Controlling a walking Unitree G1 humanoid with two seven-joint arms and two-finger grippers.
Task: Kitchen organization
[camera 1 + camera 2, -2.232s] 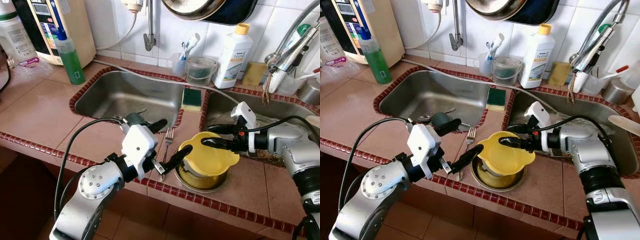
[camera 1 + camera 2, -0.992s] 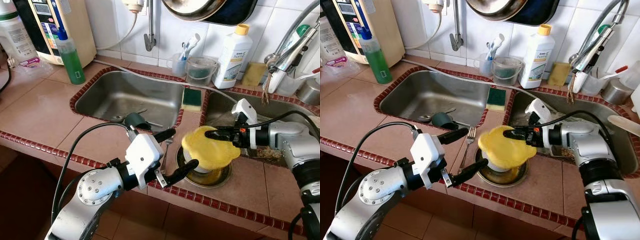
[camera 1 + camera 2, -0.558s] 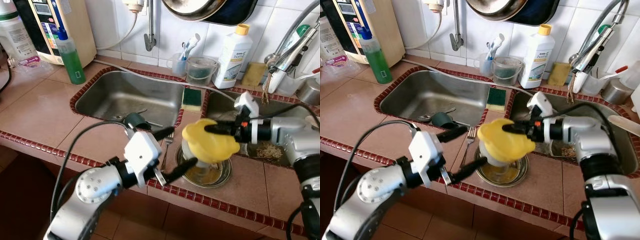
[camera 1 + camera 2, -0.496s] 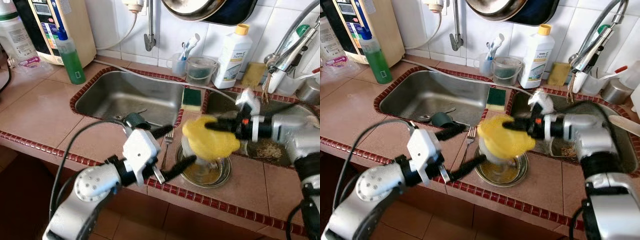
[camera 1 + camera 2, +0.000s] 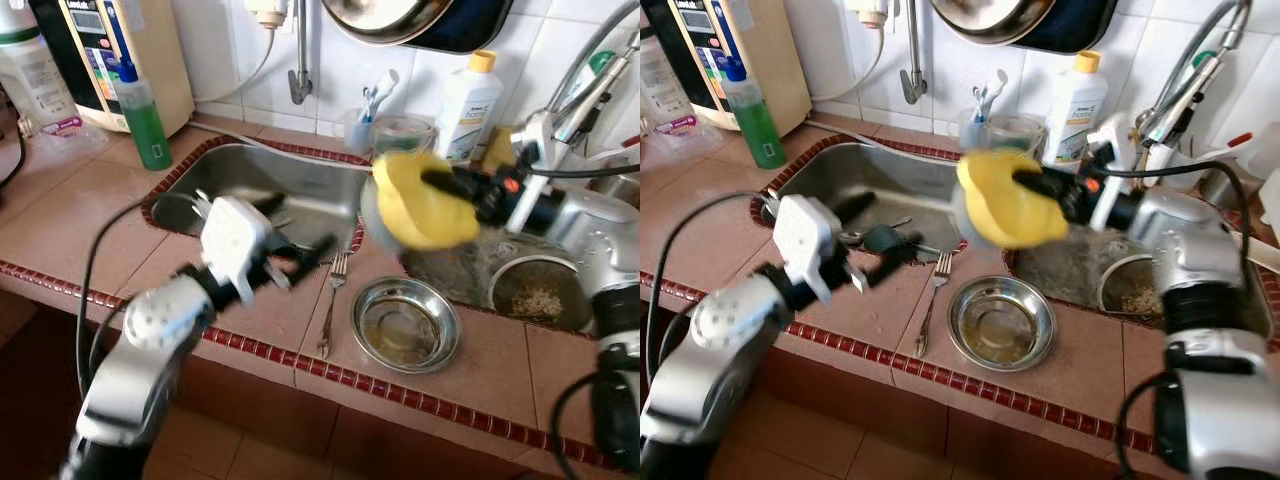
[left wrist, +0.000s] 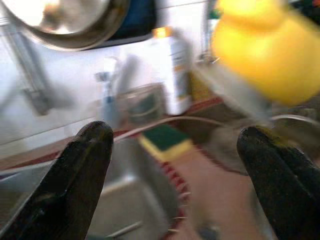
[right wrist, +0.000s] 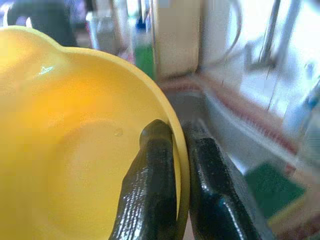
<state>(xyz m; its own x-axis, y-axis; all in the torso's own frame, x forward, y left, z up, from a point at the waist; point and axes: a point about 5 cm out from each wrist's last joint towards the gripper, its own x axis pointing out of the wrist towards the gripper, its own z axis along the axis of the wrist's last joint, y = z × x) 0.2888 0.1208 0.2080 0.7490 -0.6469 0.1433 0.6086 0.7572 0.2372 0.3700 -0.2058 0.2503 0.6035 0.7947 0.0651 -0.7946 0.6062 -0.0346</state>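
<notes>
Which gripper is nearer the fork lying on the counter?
Left. The left gripper, open, hovers just beside the fork, over the counter edge by the left sink. The right gripper is raised farther off, pinching the yellow bowl by its rim.

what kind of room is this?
Most likely a home kitchen: a tiled counter with a double steel sink, a dish soap bottle and a sponge. The right gripper holds a yellow bowl.
</notes>
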